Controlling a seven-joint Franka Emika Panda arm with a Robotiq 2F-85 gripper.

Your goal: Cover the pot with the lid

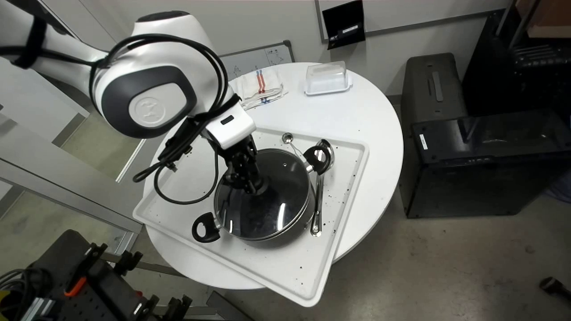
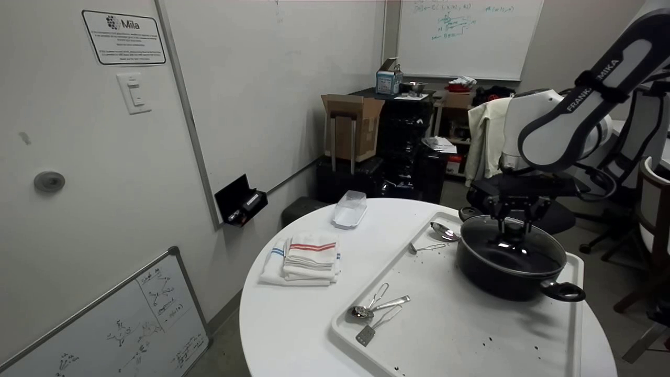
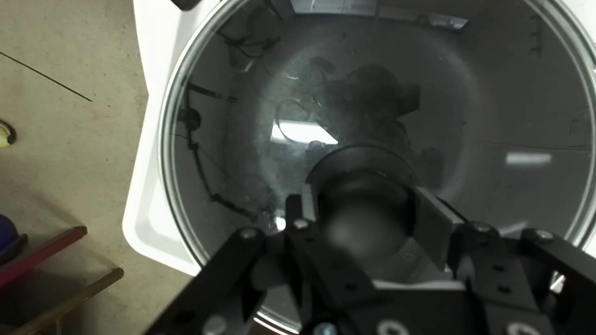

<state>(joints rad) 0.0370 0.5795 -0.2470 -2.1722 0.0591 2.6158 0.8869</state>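
Observation:
The black pot [image 1: 292,236] stands on a tray; it also shows in an exterior view [image 2: 497,283], with black loop handles on opposite sides. The round glass lid [image 1: 263,216] lies on top of the pot, its rim about even with the pot's rim in an exterior view [image 2: 539,256]. The lid [image 3: 372,102] fills most of the wrist view. My gripper [image 1: 256,185] points down at the lid's centre, also in an exterior view [image 2: 514,229]. In the wrist view its fingers [image 3: 365,204] sit against both sides of the dark knob. The pot's inside shows only dimly through the glass.
The white tray [image 1: 308,285] lies on a round white table [image 1: 374,116]. A large spoon [image 1: 318,200] lies right beside the pot. Several small utensils [image 2: 366,314] lie at the tray's other end. Folded towels [image 2: 312,256] and a clear covered dish [image 2: 349,210] stand off the tray.

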